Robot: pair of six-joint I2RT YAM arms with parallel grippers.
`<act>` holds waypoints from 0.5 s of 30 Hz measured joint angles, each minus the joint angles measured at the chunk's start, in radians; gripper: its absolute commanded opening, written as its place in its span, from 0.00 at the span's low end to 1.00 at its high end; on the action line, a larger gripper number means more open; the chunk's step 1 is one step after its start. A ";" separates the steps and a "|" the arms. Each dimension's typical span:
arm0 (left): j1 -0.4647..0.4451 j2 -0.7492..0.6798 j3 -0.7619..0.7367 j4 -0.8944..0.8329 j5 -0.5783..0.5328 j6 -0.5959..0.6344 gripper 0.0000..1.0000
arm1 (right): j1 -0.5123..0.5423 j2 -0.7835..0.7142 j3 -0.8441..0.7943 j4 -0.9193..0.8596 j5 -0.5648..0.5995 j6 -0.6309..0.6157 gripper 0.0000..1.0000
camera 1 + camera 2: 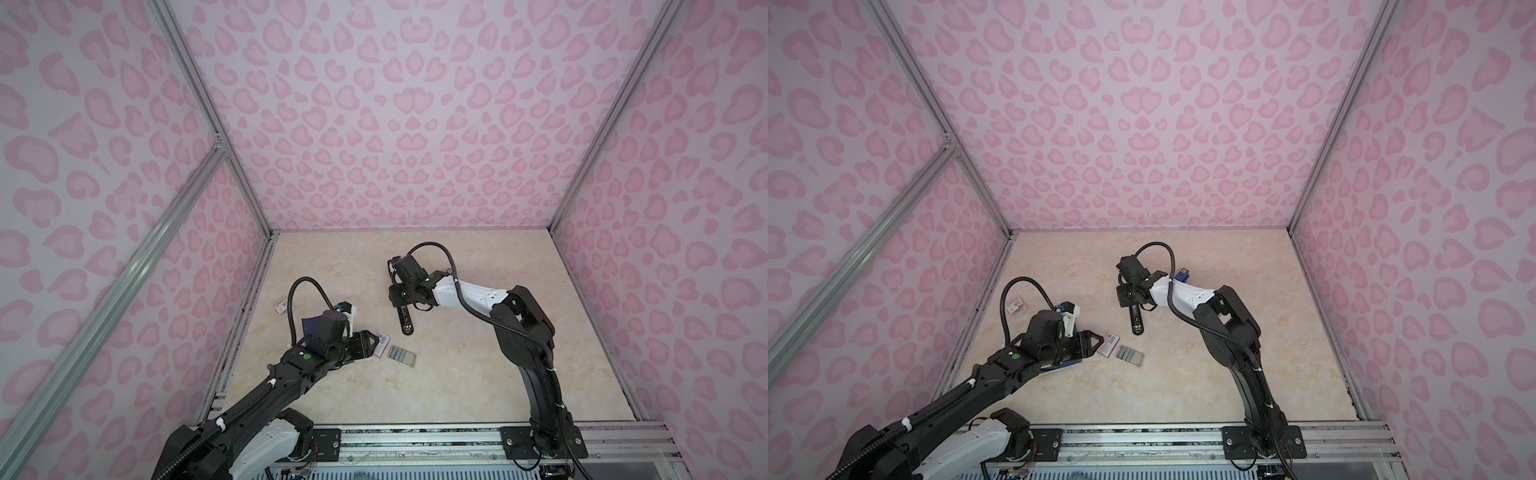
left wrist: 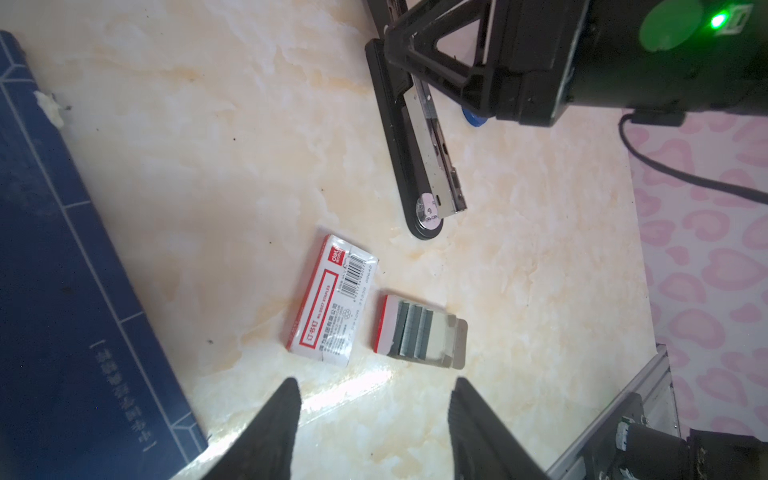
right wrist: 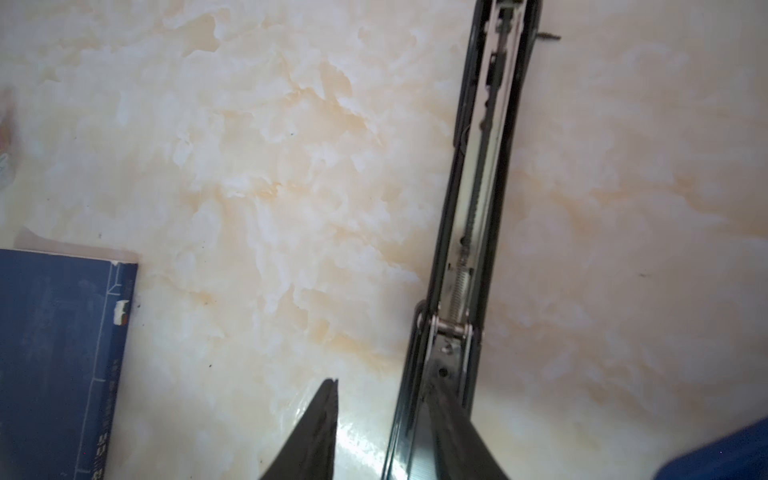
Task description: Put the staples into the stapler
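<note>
Left gripper (image 2: 376,382): fingers (image 2: 282,415) spread wide, nothing between them, hovering low over the marble-patterned table (image 1: 457,374). Just beyond the fingertips, untouched, a white-and-red barcoded staple box (image 2: 332,299) lying flat.

In both top views, at 4 o'clock of that gripper and just beside the box: the staples (image 2: 411,330), grey metal strips side by side in an open cardboard tray (image 2: 453,345) with a red edge, resting on the table, apart from the stapler.

Right gripper (image 3: 384,384): jaws partly apart, not clamped on anything, lowered over the black stapler (image 2: 432,166) near its hinge. One finger (image 3: 449,432) over the silver staple channel, touching or just above impossible to tell. The other finger off to the stapler's side, bare table in the gap.

Stapler flipped open and flat on the table, lid folded back past the hinge, spring and pusher rod exposed. In both top views, front end with its round anvil pointing to 6 o'clock. Staples near that end, at its 6 o'clock, not touching.

Further out: a dark blue book (image 2: 62,291) under the left arm, at 8 o'clock of the left gripper. A second barcoded box (image 1: 281,306) at 10 o'clock, close to the left wall. A small blue item (image 1: 1182,275) at 2 o'clock of the right gripper, mostly hidden behind the arm, too small to identify.
</note>
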 measured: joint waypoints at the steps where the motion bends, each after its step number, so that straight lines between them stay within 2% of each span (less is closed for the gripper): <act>1: 0.000 0.000 -0.001 0.002 0.000 0.000 0.60 | 0.002 0.001 -0.002 -0.001 0.000 0.000 0.39; 15: -0.001 0.000 -0.004 0.006 -0.002 -0.004 0.60 | 0.031 -0.092 -0.159 0.060 0.005 0.017 0.39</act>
